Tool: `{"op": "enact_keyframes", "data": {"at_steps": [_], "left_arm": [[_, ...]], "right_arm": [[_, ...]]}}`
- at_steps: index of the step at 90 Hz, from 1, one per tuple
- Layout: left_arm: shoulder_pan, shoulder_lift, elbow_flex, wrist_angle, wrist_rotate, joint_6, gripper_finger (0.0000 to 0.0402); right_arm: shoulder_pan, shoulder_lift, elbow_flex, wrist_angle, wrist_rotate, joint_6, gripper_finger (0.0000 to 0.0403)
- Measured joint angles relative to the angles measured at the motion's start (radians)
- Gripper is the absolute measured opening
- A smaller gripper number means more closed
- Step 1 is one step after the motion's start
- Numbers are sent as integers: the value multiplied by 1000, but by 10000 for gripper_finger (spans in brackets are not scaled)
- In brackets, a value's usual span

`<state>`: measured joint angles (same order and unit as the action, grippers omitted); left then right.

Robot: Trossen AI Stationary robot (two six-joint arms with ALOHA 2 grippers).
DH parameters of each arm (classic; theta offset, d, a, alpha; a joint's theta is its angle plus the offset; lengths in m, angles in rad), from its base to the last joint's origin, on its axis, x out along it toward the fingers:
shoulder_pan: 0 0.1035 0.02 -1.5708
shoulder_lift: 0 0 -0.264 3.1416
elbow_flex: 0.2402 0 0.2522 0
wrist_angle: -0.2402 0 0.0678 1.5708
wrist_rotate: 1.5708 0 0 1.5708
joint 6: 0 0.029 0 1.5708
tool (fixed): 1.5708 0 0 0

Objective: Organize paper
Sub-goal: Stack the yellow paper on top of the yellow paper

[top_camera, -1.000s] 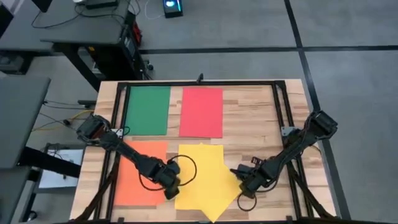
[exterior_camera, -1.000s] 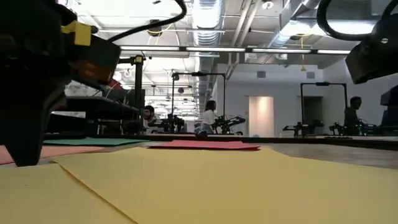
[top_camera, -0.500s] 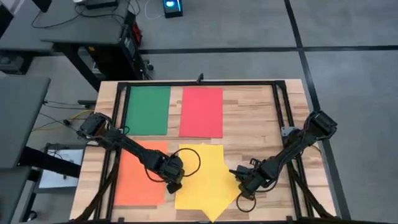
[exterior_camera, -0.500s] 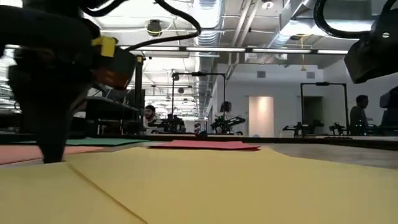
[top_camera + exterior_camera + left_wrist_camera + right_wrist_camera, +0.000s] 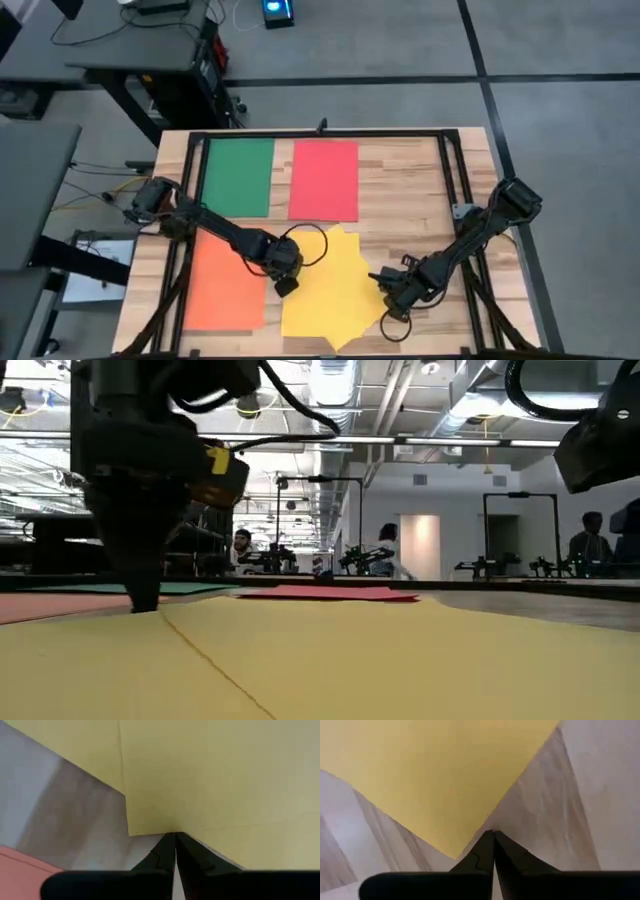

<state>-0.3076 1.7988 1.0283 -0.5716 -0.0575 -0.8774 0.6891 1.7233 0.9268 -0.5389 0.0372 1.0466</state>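
Two yellow sheets of paper (image 5: pixel 335 290) lie overlapping and skewed on the near middle of the table. An orange sheet (image 5: pixel 225 285) lies flat to their left. A green sheet (image 5: pixel 237 176) and a pink-red sheet (image 5: pixel 323 180) lie flat side by side at the far side. My left gripper (image 5: pixel 286 285) is shut, tips down at the yellow paper's left edge. My right gripper (image 5: pixel 386 297) is shut, tips down at the yellow paper's right edge. My left gripper presses its shut fingertips (image 5: pixel 167 845) down on the left edge of a yellow sheet (image 5: pixel 165 827), close to a corner (image 5: pixel 130 833). The fingers come from above, and the sheet lies flat on the table. My right gripper sets its shut fingertips (image 5: pixel 487 845) on the yellow paper's right edge (image 5: pixel 482 822), near a corner (image 5: pixel 456 857). It comes from above, and the paper lies flat.
A black frame (image 5: pixel 320 133) runs round the wooden table top. Bare wood (image 5: pixel 420 190) lies right of the pink-red sheet. Beyond the table, in the low view, are desks, other arms and people (image 5: pixel 385 550) far off.
My left gripper has slid toward the table's far and right side, tips staying down on the yellow paper. One yellow sheet has turned with it over the other, so the outline of the pair has changed at the far side. My right gripper has kept still.
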Motion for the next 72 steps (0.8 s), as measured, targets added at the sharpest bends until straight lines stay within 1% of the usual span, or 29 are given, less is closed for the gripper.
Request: {"op": "enact_keyframes", "data": {"at_steps": [41,72], "left_arm": [[118,1,-1,-20,-4,80,0],[185,1,-1,-16,-3,123,0]], "right_arm": [[1,3,0,139,-6,-33,0],[0,2,0,153,1,-34,0]]}}
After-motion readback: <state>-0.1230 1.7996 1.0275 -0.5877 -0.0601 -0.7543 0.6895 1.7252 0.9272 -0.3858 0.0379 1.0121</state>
